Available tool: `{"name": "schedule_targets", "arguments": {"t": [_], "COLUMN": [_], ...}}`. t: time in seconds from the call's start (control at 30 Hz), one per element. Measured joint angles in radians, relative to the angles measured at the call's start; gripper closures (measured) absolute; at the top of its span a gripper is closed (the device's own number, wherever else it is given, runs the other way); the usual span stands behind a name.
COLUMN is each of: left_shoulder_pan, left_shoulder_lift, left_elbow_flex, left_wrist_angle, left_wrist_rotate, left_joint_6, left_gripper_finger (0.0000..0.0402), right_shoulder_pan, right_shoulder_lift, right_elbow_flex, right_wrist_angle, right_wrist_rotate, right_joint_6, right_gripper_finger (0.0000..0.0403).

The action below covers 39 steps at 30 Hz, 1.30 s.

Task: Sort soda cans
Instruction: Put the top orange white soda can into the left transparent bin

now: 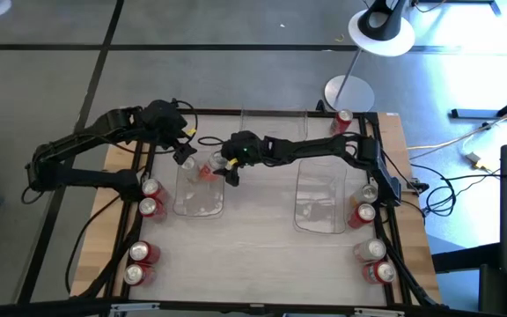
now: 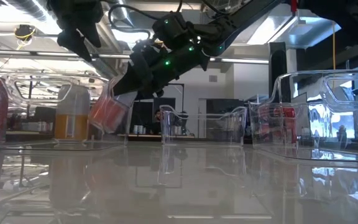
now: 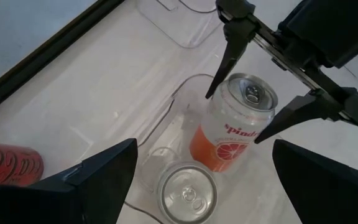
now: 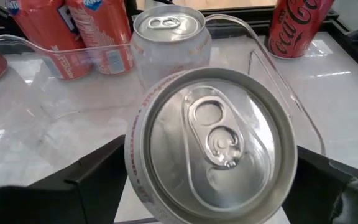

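Release is the step in hand: the right gripper (image 3: pixel 241 87) reaches across the table into the left bin (image 1: pixel 199 204), its fingers (image 3: pixel 225 53) spread to either side of a pale can with an orange grapefruit print (image 3: pixel 232 127). That can leans over, tilted inside the bin, and from the left wrist view the fingertips look to flank its rim rather than squeeze it, though whether a tip is touching the metal I can't quite tell. Just beside it in the same bin stands another pale can (image 3: pixel 186 194), upright, silver top showing. The left gripper (image 1: pixel 186 155) hovers over that bin's far end, fingers wide and holding nothing. Out on the table, red cans (image 1: pixel 149 197) wait in pairs along the left edge, more stand along the right edge (image 1: pixel 372 261), and one sits at the far right corner (image 1: pixel 342 121); the right bin (image 1: pixel 319 195) looks empty from above. To finish this well, the right arm wants to lift straight up along the can's axis, so neither fingertip drags the rim and tips it onto its neighbour. A tilted can may rock or roll once freed, so slow clearance beats a quick sideways swing. The left arm should stay clear until the right arm is out.
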Motion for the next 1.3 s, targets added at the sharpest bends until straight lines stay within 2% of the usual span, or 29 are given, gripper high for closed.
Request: {"name": "schedule_targets", "arguments": {"t": [0.93,1.1,1.3], "left_shoulder_pan": [0.0,0.0,0.0], "left_shoulder_lift": [0.0,0.0,0.0], "left_elbow_flex": [0.0,0.0,0.0], "left_wrist_angle": [0.003,0.003,0.003], "left_wrist_rotate": [0.0,0.0,0.0], "left_joint_6": [0.015,0.021,0.021], "left_gripper_finger": [0.0039,0.0039,0.0039], "right_shoulder_pan": [-0.001,0.0,-0.001], "right_shoulder_lift": [0.005,0.005,0.005], "right_elbow_flex": [-0.004,-0.004,-0.004], "right_wrist_angle": [0.034,0.033,0.031], "right_wrist_rotate": [0.003,0.058,0.069], "right_joint_6": [0.0,0.0,-0.002], "right_gripper_finger": [0.0058,0.0058,0.0058]}}
